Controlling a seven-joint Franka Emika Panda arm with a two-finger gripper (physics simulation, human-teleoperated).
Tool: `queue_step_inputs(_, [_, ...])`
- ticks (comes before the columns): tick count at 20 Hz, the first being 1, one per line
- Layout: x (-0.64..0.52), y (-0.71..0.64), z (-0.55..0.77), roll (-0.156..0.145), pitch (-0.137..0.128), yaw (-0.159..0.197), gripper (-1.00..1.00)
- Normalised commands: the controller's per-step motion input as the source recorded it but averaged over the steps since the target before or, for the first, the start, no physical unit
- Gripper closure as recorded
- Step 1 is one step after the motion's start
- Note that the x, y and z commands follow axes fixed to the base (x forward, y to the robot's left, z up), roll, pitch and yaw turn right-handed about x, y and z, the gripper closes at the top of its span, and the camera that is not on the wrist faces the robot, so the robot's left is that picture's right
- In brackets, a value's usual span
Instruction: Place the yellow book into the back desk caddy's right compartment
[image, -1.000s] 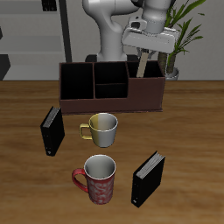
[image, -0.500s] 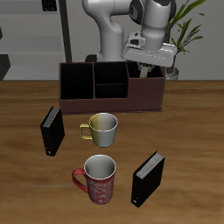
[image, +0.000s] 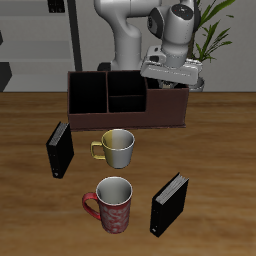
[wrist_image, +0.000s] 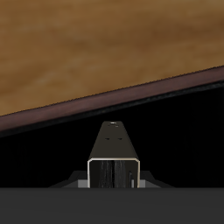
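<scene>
The back desk caddy (image: 128, 104) stands far back on the table. My gripper (image: 166, 80) hangs tilted over its right compartment (image: 166, 104), the wide end section with the reddish-brown front. The fingers reach down to that section's rim. In the wrist view the yellow book (wrist_image: 114, 150) shows edge-on, only its dark end in view, centred between the fingers and pointing into the compartment's black inside (wrist_image: 175, 131). The gripper is shut on the book. In the exterior view the hand hides nearly all of the book.
Two black books stand on the table, one beside the caddy's far end (image: 60, 150) and one near the front edge (image: 169, 204). A yellow mug (image: 117, 147) and a red patterned mug (image: 112, 203) stand in the middle. A potted plant (image: 205, 45) is behind the caddy.
The hand has come nearly straight down, still tilted. The book has sunk into the right compartment. Nothing else has moved.
</scene>
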Motion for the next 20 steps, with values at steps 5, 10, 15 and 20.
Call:
queue_step_inputs(5, [0.05, -0.05, -0.19, 0.025, 0.036, -0.024, 1.0])
queue_step_inputs(10, [0.1, -0.01, -0.22, 0.047, 0.075, 0.001, -1.0])
queue_step_inputs(15, [0.01, -0.12, -0.01, -0.029, 0.002, 0.0, -1.0])
queue_step_inputs(20, [-0.02, -0.04, 0.1, -0.009, -0.011, 0.015, -1.0])
